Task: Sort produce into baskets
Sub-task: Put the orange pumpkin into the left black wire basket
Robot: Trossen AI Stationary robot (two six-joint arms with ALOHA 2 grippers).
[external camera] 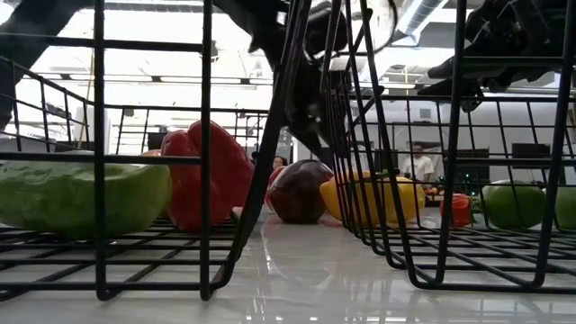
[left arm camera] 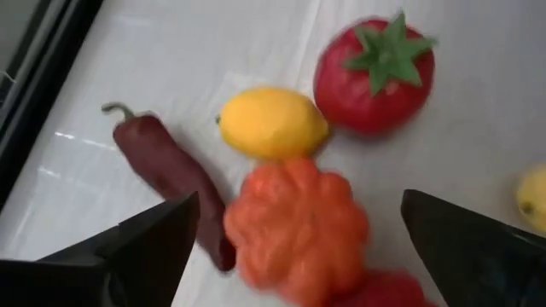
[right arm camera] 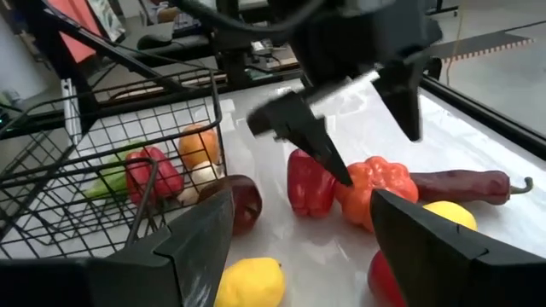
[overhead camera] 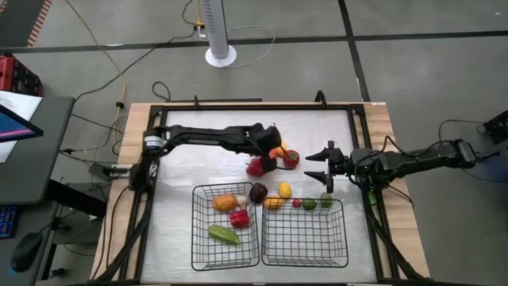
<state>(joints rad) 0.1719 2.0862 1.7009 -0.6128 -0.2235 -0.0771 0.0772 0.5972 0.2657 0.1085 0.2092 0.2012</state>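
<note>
Currently the left gripper (right arm camera: pixel 358 111) hangs wide open and empty over the orange pepper (left arm camera: pixel 294 226), which sits on the table beyond the baskets (overhead camera: pixel 226 226), touching a lemon (left arm camera: pixel 273 122). Likely light, rigid and smooth; grip across its lobed flanks. It is squat, with no clear long axis. The right gripper (overhead camera: pixel 324 167) waits nearby, half open, empty.

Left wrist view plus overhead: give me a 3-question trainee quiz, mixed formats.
1. True or false: the left gripper has its jaws open at the orange ridged piece.
2. The green piece lies: A) in the basket by the left arm; B) in the other basket; C) on the bare table.
3. Fill in: the right gripper, jaws open, holds ____.
Key: 1 true; 2 A; 3 nothing.
</note>
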